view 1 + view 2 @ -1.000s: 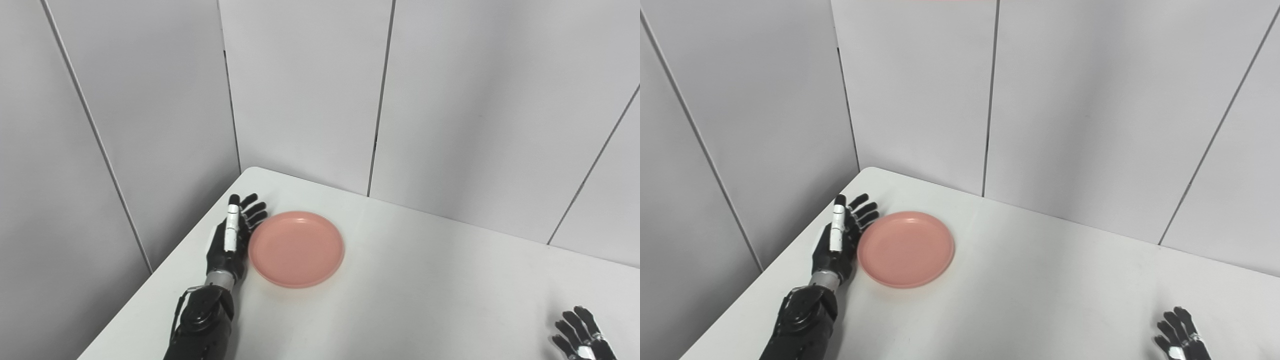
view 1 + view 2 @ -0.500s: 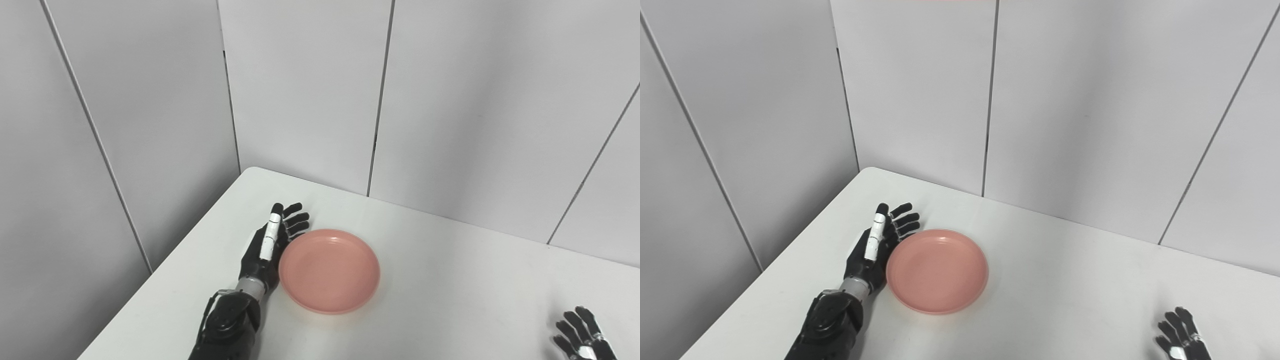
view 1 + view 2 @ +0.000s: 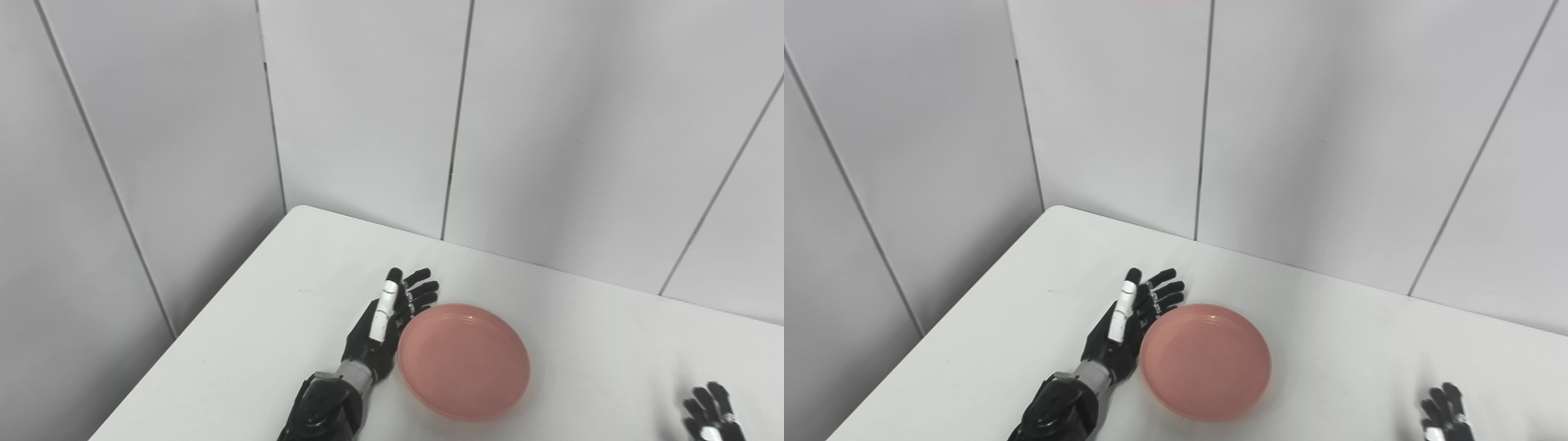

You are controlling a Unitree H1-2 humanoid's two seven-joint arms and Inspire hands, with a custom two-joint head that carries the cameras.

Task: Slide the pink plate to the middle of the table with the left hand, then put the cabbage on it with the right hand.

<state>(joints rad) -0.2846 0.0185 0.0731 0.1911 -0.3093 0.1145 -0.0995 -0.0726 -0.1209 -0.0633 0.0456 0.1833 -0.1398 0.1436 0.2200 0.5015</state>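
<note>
White surface [image 3: 257, 343], rounded far-left corner set against grey wall panels [image 3: 361, 110]. Pink plate [image 3: 463, 361] lies flat on it, empty. Left hand [image 3: 389, 324] rests on edge on surface, touching plate's left rim.

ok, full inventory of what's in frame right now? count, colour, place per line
Round shallow pink plastic plate: one, pink, on the table right of the left hand, empty.
White table: one, white, set in the corner of the walls, carrying the plate.
Grey panelled walls: grey with dark seams, behind and to the left of the table.
Cabbage: none in view in either eye view.
Left hand: one, black with a white strip on one finger, open, fingers straight, edge-on against the plate's left rim.
Right hand: one, black, at the bottom right corner, only its fingers showing, spread apart, holding nothing visible.
</note>
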